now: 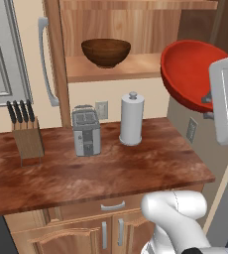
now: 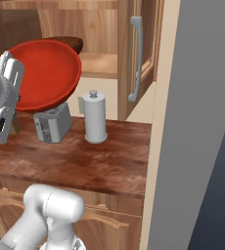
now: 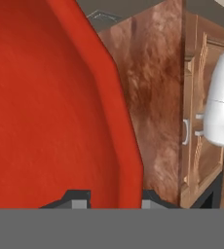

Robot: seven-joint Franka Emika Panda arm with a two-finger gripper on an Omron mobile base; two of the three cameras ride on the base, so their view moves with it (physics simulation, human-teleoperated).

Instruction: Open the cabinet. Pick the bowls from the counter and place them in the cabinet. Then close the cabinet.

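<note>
Left base view: we see the brown wooden wall cabinet (image 1: 61,59) open, the dark wooden bowl (image 1: 106,52) shelved. Right base view: the glossy red bowl (image 2: 43,73) is aloft above the reddish wood-grain tabletop (image 2: 85,161). Hand view: our pincer (image 3: 109,200) seems clamped on its rim; placing and closing remain.

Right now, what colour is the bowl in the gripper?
Glossy red bowl, clearest in the right base view.
</note>
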